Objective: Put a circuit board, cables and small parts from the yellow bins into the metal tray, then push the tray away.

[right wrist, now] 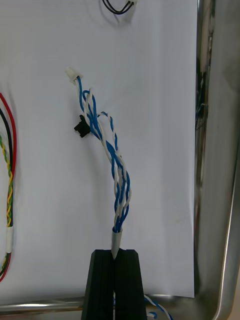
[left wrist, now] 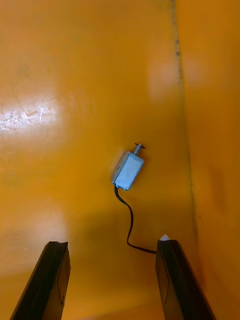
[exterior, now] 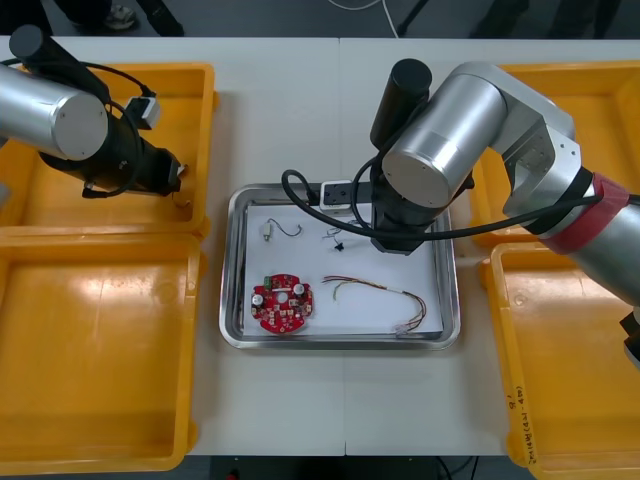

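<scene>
- the right claw (right wrist: 115,254) is closed. its two black fingers are pressed together and pinch the grey-sleeved end of the twisted blue and white cable (right wrist: 118,172).
- that cable runs on from the fingertips and lies on the white liner (right wrist: 45,150) inside the metal tray (right wrist: 220,160). a small white plug caps its free end, and a small black piece sits against it partway along.
- in the front view the right arm reaches over the far right part of the tray, which stands on the bench (exterior: 280,110) between the bins.
- the round red circuit board (exterior: 282,303) also lies in the tray, near its near left corner. the red and yellow cable (exterior: 380,292) lies just beside the board, toward the right. a black cable (right wrist: 119,6) lies beyond the free end of the blue and white one.
- the left claw (left wrist: 111,246) is wide open, fingers well apart, holding nothing. it hangs over the floor of the far left yellow bin (exterior: 192,100).
- a small metal part (left wrist: 128,170) lies on that bin's floor, ahead of the gap between the fingers and apart from both. a thin black lead curls back from it and ends just beside one fingertip; i cannot tell whether it touches.
- the near left yellow bin (exterior: 100,350), the far right yellow bin (exterior: 610,90) and the near right yellow bin (exterior: 570,380) stand at the bench's sides.
</scene>
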`<state>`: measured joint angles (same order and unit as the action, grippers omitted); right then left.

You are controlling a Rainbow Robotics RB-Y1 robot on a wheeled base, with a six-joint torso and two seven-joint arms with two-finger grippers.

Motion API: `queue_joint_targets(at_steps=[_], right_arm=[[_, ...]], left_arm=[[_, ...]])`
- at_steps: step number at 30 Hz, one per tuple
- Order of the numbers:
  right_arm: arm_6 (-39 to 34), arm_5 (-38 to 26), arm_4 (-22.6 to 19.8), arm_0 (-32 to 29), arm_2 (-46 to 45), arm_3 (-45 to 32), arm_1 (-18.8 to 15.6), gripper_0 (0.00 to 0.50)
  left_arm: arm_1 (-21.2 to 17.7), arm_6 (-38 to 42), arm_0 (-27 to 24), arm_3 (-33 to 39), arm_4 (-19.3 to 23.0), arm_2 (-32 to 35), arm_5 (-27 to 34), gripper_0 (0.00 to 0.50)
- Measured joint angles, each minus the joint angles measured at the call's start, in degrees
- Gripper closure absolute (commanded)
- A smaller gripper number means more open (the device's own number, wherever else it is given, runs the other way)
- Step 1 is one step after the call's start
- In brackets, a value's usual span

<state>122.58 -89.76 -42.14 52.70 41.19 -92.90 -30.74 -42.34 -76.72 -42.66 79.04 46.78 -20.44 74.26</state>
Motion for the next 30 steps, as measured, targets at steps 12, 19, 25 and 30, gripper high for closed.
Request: queue_joint_targets(at_steps=[12, 19, 25, 30], right_arm=[[0.00, 7.43, 2.29, -2.91, 2.60, 4.05, 0.04, 0.500], [-0.01, 7.74, 2.31, -3.48, 2.65, 4.05, 0.05, 0.466], [-0.01, 7.74, 2.49, -3.48, 2.65, 4.01, 0.08, 0.000], [-0.01, 7.65, 4.11, -3.48, 2.65, 3.33, 0.09, 0.000]], left_arm=[[1.16, 0.00, 0.00, -1.83, -1.26, -1.53, -3.61, 0.000], [1.17, 0.00, 0.00, -2.00, -1.79, -2.76, -4.01, 0.000], [1.17, 0.00, 0.00, -2.15, -2.39, -3.82, -5.20, 0.000], [1.17, 0.00, 0.00, -2.22, -2.41, -3.87, -5.23, 0.002]])
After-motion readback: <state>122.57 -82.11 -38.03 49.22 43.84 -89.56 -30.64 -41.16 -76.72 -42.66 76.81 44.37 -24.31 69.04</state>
